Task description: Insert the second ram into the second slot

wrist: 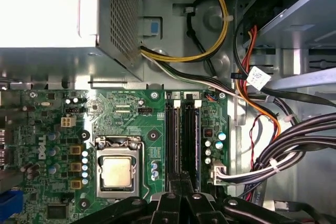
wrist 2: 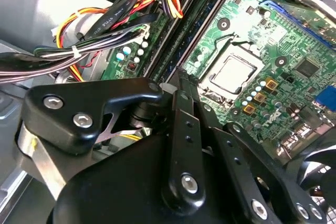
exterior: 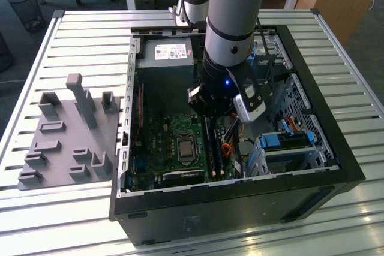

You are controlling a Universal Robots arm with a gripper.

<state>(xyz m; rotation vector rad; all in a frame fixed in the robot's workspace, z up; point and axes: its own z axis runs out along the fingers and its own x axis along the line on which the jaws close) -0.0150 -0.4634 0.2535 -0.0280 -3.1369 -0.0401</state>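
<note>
The arm (exterior: 235,13) stands nearly upright over the open computer case (exterior: 336,148) that lies on a slatted metal table (exterior: 78,34), its wrist reaching down into the middle of the case above the green motherboard (exterior: 174,148). The gripper (wrist: 180,184) points down at the memory slots (wrist: 182,135), which run beside the processor socket (wrist: 116,171) in the first wrist view. In both wrist views the black fingers (wrist 2: 181,98) stand drawn close together, their tips meeting right at the end of the slots. Whether they pinch anything I cannot tell, since the linkage covers the point of contact. Two dark sticks appear to sit in the slots; the second ram (wrist: 190,135) seems to be the one seated in the slot nearer the cable bundle, lying low and level with its neighbour, with the fingertips at or just above its near end. In the exterior view, the slots show as two dark bars just below the gripper (exterior: 211,112). A bundle of black, yellow and red cables (wrist: 283,145) runs past the slots on the side away from the socket. The silver power supply (exterior: 165,55) fills the far corner of the case, and a grey fixture plate (exterior: 66,136) with upright blocks lies on the table at the exterior view's left, right beside the case.
</note>
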